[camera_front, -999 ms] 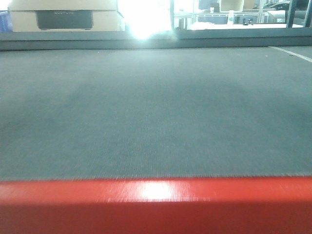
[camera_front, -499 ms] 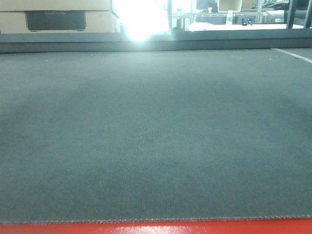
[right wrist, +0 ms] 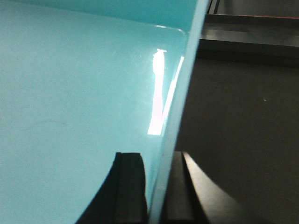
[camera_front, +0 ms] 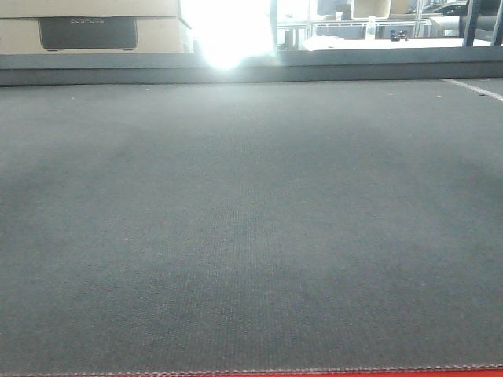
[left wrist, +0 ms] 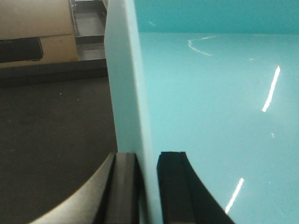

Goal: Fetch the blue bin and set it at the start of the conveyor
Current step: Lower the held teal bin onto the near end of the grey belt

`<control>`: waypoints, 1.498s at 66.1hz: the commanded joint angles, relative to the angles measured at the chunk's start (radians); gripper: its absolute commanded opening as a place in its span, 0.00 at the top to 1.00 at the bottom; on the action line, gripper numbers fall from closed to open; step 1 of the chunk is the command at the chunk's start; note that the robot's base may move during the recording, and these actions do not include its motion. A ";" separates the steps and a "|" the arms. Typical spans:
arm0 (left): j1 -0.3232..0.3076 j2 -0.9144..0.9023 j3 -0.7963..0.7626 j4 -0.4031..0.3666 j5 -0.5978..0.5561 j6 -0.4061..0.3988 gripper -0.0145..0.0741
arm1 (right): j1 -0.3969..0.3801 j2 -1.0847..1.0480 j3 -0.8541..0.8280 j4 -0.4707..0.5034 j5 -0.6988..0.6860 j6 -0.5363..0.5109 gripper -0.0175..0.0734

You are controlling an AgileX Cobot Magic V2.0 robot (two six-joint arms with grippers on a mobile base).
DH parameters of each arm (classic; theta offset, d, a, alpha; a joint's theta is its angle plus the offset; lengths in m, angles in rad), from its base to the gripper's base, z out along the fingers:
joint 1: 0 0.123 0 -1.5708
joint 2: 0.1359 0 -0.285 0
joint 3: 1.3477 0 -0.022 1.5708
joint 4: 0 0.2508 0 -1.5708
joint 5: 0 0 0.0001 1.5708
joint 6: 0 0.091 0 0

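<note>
My left hand (left wrist: 145,161) clamped the bin (left wrist: 210,107) wall, one finger inside, one outside; my right hand (right wrist: 156,158) gripped the opposite wall likewise, above the belt (left wrist: 56,140).

Strong white glare (camera_front: 228,31) blazing at far centre, washing out whatever lies behind. Left of it: tan cardboard box (camera_front: 157,35), dark rectangular panel (camera_front: 86,33) on its face. Right of glare: dark vertical post (camera_front: 273,23), then bright work area, white desks (camera_front: 369,41), small items on top too small to name. Another dark upright (camera_front: 469,22) at far right edge. Left wrist view: tan box upper left, grey metal shelving (left wrist: 88,21) just beside it.
</note>
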 commanded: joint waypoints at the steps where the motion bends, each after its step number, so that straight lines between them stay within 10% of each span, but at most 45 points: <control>1: -0.017 -0.010 -0.014 -0.079 -0.074 0.005 0.96 | 0.010 -0.004 -0.006 0.048 -0.093 -0.027 0.98; 72: -0.017 -0.010 -0.011 -0.113 0.053 0.005 0.96 | 0.010 -0.004 -0.007 0.072 -0.052 -0.027 0.98; 99: 0.028 -0.008 0.382 -0.134 -0.093 -0.049 0.96 | 0.010 0.139 -0.007 0.070 0.228 -0.027 0.98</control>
